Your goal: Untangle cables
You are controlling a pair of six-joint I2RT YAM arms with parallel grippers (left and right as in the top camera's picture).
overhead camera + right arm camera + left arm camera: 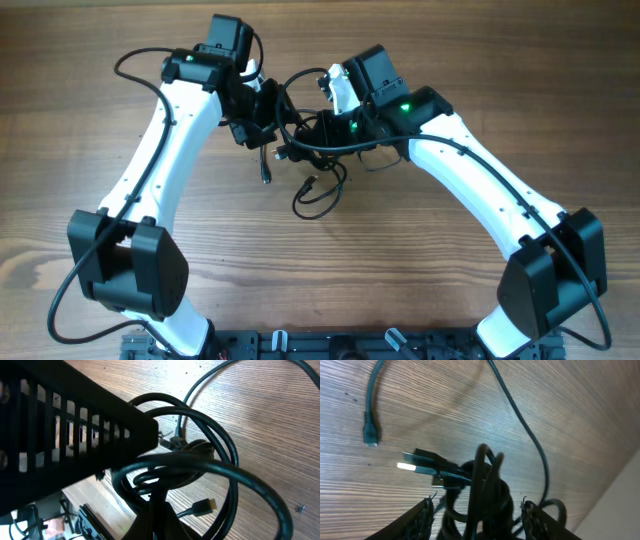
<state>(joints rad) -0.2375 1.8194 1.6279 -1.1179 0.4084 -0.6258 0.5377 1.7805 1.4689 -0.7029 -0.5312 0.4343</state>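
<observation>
Right hand clasping cables, left hand adjacent, wooden table beneath.

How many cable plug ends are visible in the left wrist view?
3. One small plug lies apart at upper left. A bright flat plug and a dark plug just above it stick out of the cable bundle. More may be hidden there.

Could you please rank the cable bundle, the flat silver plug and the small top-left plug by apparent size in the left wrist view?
1. cable bundle
2. flat silver plug
3. small plug, though it lies farther away.
</observation>
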